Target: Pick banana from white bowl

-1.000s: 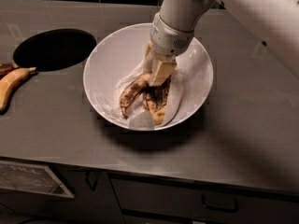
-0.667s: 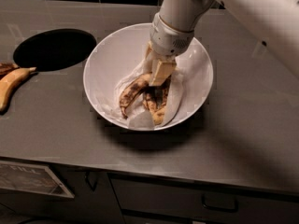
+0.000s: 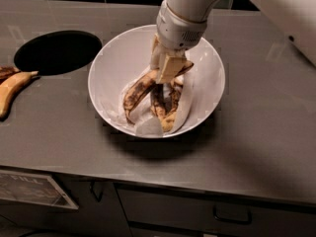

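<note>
White arm (image 3: 191,6) angled steeply down into white bowl (image 3: 109,60), pincer (image 3: 168,69) clamped on middle of banana (image 3: 138,91)

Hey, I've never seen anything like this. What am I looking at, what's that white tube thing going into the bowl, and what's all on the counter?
The white tube is a robot's arm. The pale part at its end is the gripper, the tool it grasps with. There is one camera view, looking down on a grey counter from above. On the counter sits a white bowl holding a plump, brown-blotched banana and darker ones beside it. The gripper is down inside the bowl, at the plump banana's middle. It has hold of it. Left of the bowl are a dark round hole in the counter and another banana at the picture's edge.
</note>
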Available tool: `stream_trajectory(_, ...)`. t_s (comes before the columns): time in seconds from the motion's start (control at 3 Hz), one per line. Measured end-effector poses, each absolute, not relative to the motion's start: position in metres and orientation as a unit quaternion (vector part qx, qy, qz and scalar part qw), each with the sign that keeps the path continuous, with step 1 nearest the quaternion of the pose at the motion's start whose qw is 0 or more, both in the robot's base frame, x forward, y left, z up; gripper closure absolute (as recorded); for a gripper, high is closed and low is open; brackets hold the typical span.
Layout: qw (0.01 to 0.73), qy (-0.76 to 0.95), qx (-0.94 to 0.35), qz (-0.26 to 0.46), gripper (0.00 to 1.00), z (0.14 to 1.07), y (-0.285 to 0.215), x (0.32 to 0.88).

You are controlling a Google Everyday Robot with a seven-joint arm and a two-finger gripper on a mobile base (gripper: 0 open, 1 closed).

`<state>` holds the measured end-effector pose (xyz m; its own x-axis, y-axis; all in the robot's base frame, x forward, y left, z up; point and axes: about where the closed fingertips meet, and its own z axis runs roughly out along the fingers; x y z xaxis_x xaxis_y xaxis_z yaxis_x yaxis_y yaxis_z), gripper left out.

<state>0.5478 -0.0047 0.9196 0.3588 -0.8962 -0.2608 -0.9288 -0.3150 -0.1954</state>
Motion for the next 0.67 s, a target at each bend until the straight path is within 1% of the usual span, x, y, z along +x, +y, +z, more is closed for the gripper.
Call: stream_trajectory(0.67, 0.185, 0.576, -0.797, 0.0, 1.0, 0.976, -0.002, 0.529)
